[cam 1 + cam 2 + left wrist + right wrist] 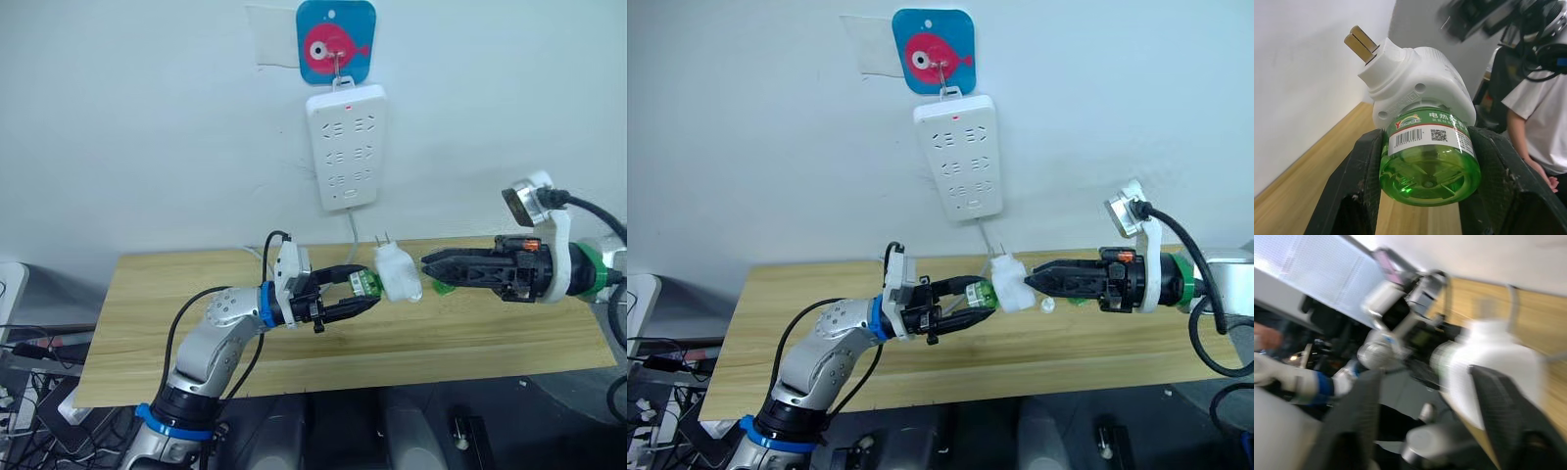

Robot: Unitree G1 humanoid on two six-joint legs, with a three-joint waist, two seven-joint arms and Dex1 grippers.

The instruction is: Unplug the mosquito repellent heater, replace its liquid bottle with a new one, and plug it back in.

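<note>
Mosquito repellent heater (400, 275) — small white rounded unit, unplugged, held in the air above the wooden table (147, 304), between the two grippers and below the wall strip. Its two brass prongs (1360, 43) pointed up and toward the wall. Liquid bottle (1429, 155) — green, translucent, with a printed label bearing a barcode and a QR code; seated in the heater's underside, pointing left toward the left arm. Left gripper (355, 296) — reached in from the left, its two black fingers (1357, 186) clamped on the bottle, one on each side of the green body. Right gripper (431, 266) — reached in from the right, higher than the left gripper, its tips still short of the heater; in the right wrist view the white body sat beyond its fingers (1501, 417), mostly behind the right-hand one. Small green object (444, 288) — on the table just below the right gripper, kind not discernible. White power strip (346, 147) — hung upright on the far wall from a hook on a blue plaque with a pink fish (335, 41); red indicator at its top, cord trailing down to the table. A person in a white shirt (1537, 117) — seen in the left wrist view.
</note>
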